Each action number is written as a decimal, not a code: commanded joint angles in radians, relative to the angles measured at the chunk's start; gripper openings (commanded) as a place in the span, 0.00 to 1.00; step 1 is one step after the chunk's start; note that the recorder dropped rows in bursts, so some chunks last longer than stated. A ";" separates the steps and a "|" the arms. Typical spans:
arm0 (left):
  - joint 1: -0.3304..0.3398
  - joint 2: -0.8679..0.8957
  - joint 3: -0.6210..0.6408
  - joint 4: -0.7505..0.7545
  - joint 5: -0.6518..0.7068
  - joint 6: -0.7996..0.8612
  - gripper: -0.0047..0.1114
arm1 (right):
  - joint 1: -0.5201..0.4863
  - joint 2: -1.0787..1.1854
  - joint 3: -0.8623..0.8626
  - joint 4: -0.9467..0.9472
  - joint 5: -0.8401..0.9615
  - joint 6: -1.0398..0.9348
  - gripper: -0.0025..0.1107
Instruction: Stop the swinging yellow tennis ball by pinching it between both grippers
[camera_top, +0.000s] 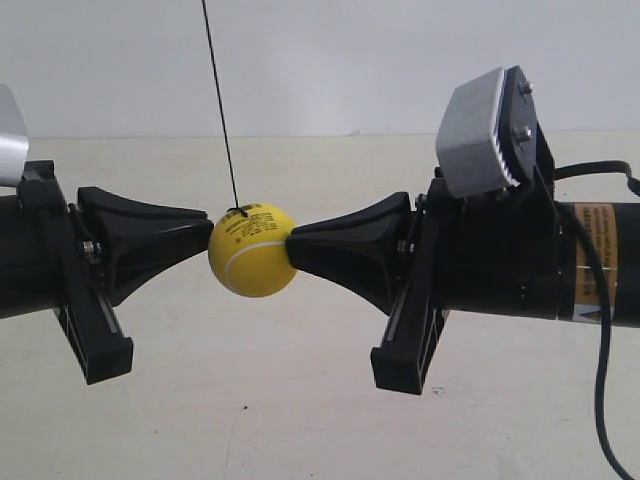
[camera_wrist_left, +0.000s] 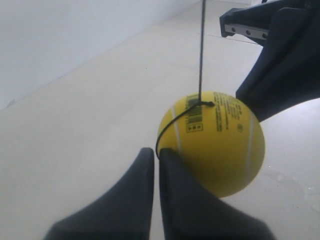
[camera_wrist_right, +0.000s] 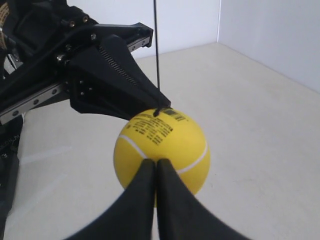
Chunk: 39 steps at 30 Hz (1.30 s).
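The yellow tennis ball (camera_top: 252, 250) hangs on a thin black string (camera_top: 220, 100) between two black wedge-shaped grippers. The gripper of the arm at the exterior view's left (camera_top: 208, 232) touches one side of the ball, and the gripper of the arm at the exterior view's right (camera_top: 292, 245) touches the other. In the left wrist view my left gripper (camera_wrist_left: 156, 152) is shut, its tip against the edge of the ball (camera_wrist_left: 215, 145). In the right wrist view my right gripper (camera_wrist_right: 156, 162) is shut, its tip pressed squarely on the ball (camera_wrist_right: 162, 145).
A pale tabletop (camera_top: 300, 400) lies well below the ball, with a white wall (camera_top: 350, 60) behind. A black cable (camera_top: 603, 330) loops down from the arm at the exterior view's right. A grey ribbed block (camera_top: 478, 130) sits on top of that arm.
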 joint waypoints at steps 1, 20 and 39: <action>-0.008 0.004 0.004 0.011 -0.043 0.004 0.08 | 0.001 0.002 -0.005 0.005 -0.006 0.001 0.02; -0.008 -0.038 0.004 -0.026 0.149 -0.059 0.08 | -0.001 0.002 -0.005 0.090 0.117 -0.032 0.02; -0.008 -0.038 0.006 0.016 -0.067 -0.063 0.08 | 0.001 0.002 -0.005 0.090 -0.012 0.037 0.02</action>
